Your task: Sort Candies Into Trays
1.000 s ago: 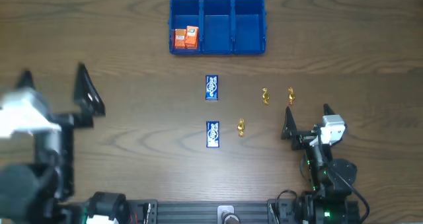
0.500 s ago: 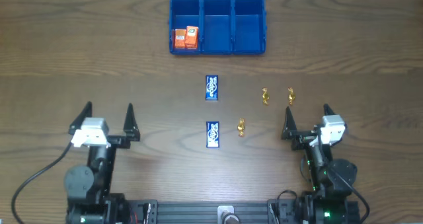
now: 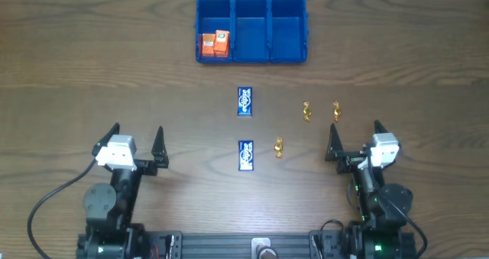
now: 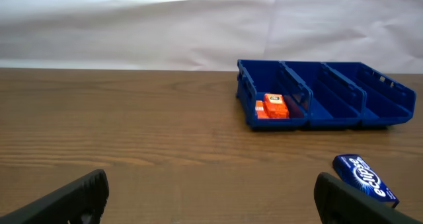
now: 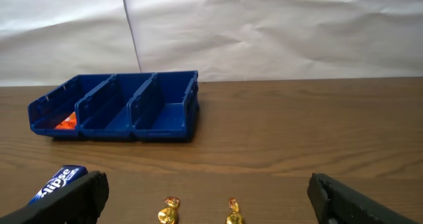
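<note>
From above, a dark wooden table [image 3: 114,60] carries a blue tray [image 3: 252,59] with three compartments at its far edge; orange candies [image 3: 215,44] sit in the left compartment. Nearer the arms lie two blue packets [image 3: 244,101], one below the other, and to their right three gold candies [image 3: 306,111] – two side by side, one lower, just beside the nearer packet. The left gripper [image 3: 137,129] and right gripper [image 3: 355,127] stand near their bases, jaws spread wide and holding nothing. The left wrist view adds a white sheet [image 4: 132,26] hung behind the table, the tray well ahead, and one blue packet lying flat close by, glossy with white print. The right wrist view shows the same backdrop, creased – two twisted gold wrappers lie between the spread fingers [image 5: 73,196].
</note>
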